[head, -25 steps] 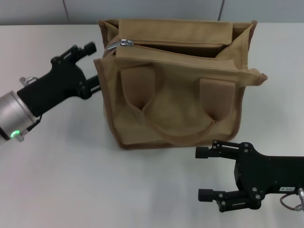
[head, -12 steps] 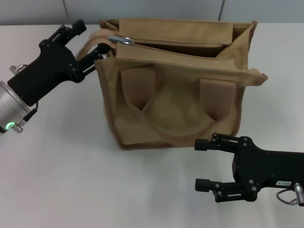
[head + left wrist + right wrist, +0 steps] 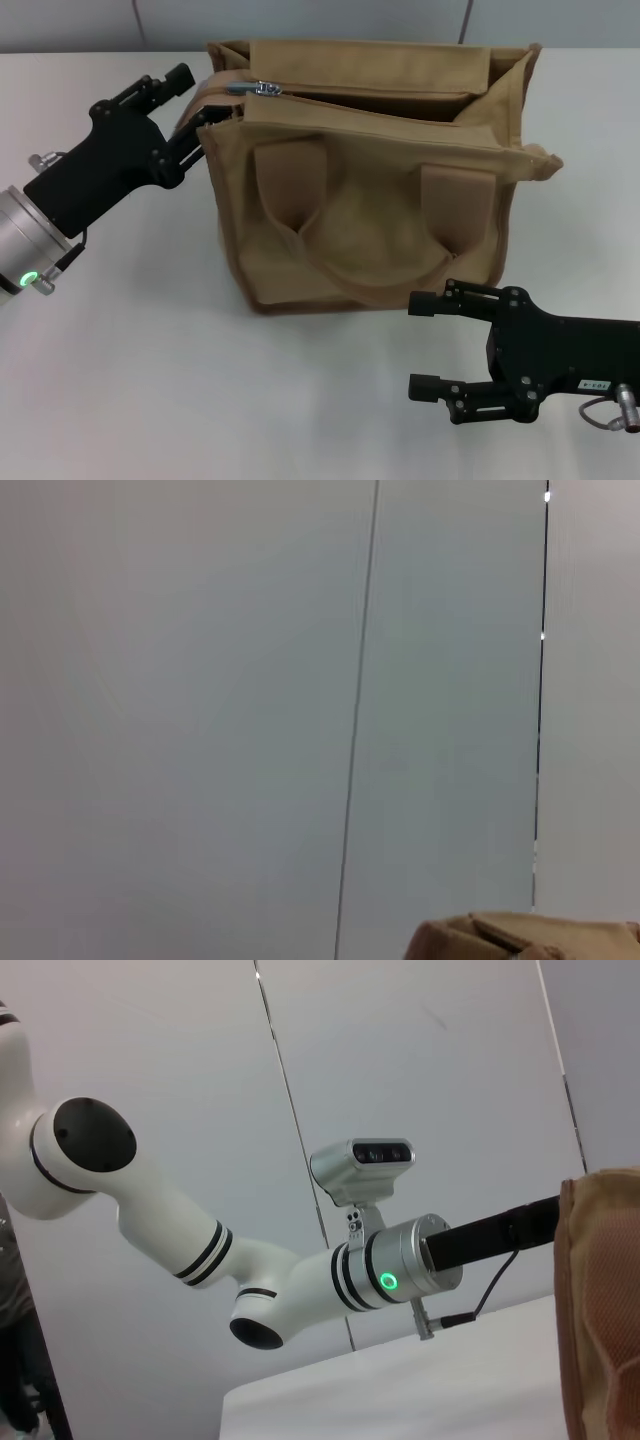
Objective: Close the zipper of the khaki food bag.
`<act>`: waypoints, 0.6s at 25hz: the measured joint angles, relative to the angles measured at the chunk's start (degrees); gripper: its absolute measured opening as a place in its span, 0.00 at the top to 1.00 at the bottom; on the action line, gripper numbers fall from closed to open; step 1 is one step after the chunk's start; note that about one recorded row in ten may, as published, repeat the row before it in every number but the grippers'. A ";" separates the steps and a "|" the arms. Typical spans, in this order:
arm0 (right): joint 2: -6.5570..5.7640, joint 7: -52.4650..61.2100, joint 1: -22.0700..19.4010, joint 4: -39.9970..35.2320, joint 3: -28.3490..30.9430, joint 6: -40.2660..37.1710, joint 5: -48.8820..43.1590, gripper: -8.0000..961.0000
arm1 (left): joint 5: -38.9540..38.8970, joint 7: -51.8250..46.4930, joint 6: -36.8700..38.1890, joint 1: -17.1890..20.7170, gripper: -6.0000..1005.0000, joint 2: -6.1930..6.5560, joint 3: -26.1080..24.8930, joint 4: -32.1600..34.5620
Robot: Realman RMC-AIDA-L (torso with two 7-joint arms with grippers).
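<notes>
The khaki food bag (image 3: 370,200) stands in the middle of the white table (image 3: 150,380), its top gaping open. The zipper (image 3: 380,96) runs along the top, and its silver pull tab (image 3: 263,88) sits at the bag's left end. My left gripper (image 3: 198,98) is at the bag's upper left corner. Its fingers (image 3: 168,84) are apart, with a khaki fabric strip of the bag's end between them. My right gripper (image 3: 425,345) is open and empty, low over the table in front of the bag's right corner. The bag's edge shows in the right wrist view (image 3: 600,1310) and the left wrist view (image 3: 530,938).
The bag's looped handle hangs down its front side (image 3: 375,270). A grey wall (image 3: 300,20) rises behind the table. The right wrist view shows my left arm (image 3: 300,1280) reaching to the bag. The left wrist view shows mostly wall.
My left gripper has moved from beside the bag's left side up to its top left corner, and the fabric strip there has lifted. The right gripper has shifted only slightly.
</notes>
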 joint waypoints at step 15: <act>-0.01 0.00 -0.08 3.41 0.02 -0.13 3.15 0.13 | -0.36 4.77 3.28 0.59 0.83 0.03 -5.22 -6.76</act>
